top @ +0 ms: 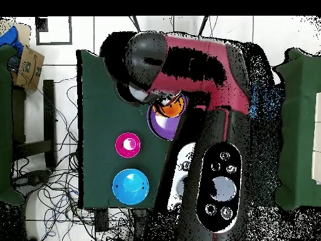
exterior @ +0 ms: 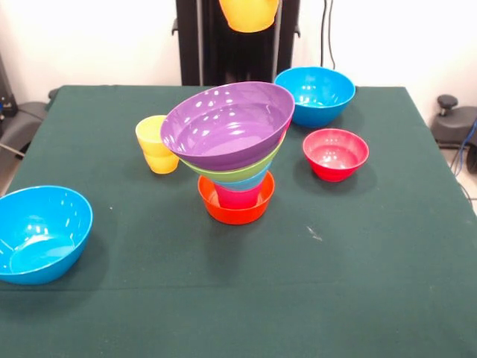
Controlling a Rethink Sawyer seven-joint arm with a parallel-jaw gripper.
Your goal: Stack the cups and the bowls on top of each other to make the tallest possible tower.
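Red and black robot arm [top: 188, 56] bent across table from above, wrist hovering mid-table, gripper fingers hidden

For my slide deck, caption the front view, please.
Orange cup hangs above a leaning tower topped by a purple bowl; yellow cup stands beside it.

Tower [exterior: 235, 160]: standing mid-table, widest bowl [exterior: 227, 123] sitting tilted on top.
Cup [exterior: 156, 144]: standing just left of it.
Small bowl [exterior: 335, 154]: sitting to its right.
Large bowls: one [exterior: 315, 94] sitting behind-right, one [exterior: 41, 233] lying front-left.
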